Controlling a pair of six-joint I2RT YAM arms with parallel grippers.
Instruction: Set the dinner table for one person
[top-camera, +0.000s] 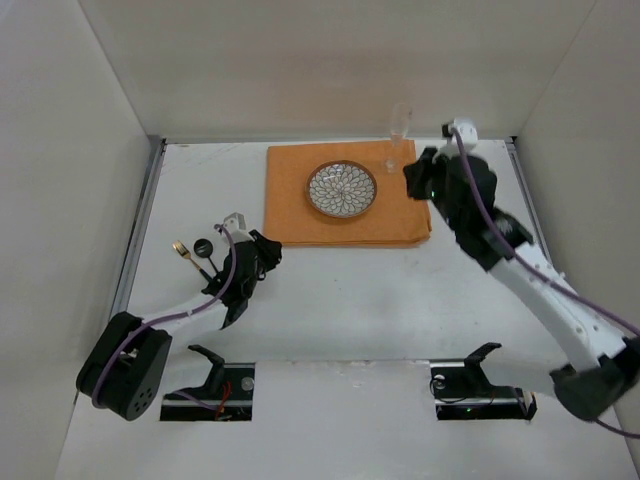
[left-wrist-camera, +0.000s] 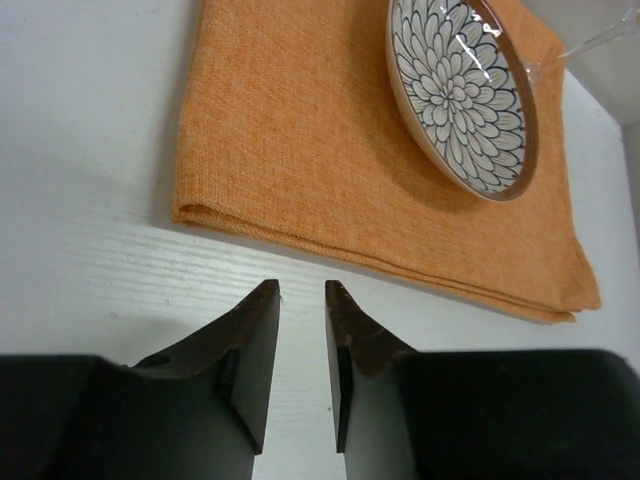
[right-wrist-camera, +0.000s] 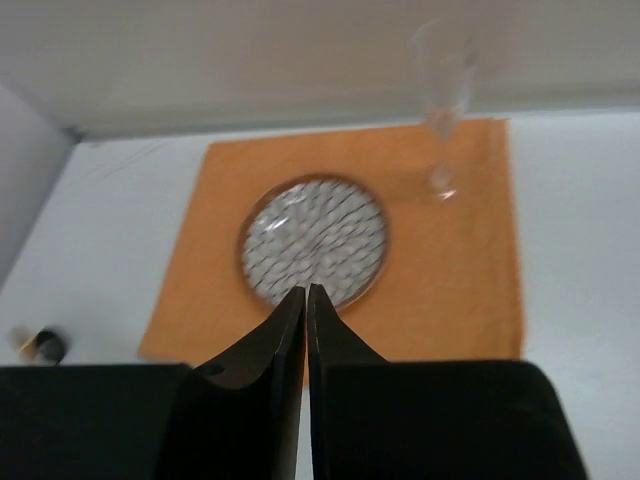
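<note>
The dinner table (top-camera: 350, 300), a large flat matte white rectangular surface, fills the floor of a plain white box; tall white walls (top-camera: 70, 150) close it in at the left, far and right sides; a square orange woven cloth (top-camera: 300, 215), folded double, lies flat on the far middle of the table

The left arm (top-camera: 190, 312) bends low from its base at the near left and reaches toward the centre; the left gripper (left-wrist-camera: 302, 290) points at the cloth's near left corner, just short of its edge, jaws a narrow gap apart with nothing between them; the right arm (top-camera: 540, 285) stretches from the near right up to the cloth's right edge; the right gripper (right-wrist-camera: 305, 290) sits raised there, facing the plate, its jaws pressed together and holding nothing

A round shallow plate (top-camera: 341, 189) with a dark petal pattern and brown rim rests near the cloth's middle; a tall clear stemmed glass (top-camera: 400, 125) stands upright at the cloth's far right corner; a small gold-tipped utensil (top-camera: 181, 250) and a small black round piece (top-camera: 203, 246) lie on the bare table left of the left gripper
</note>
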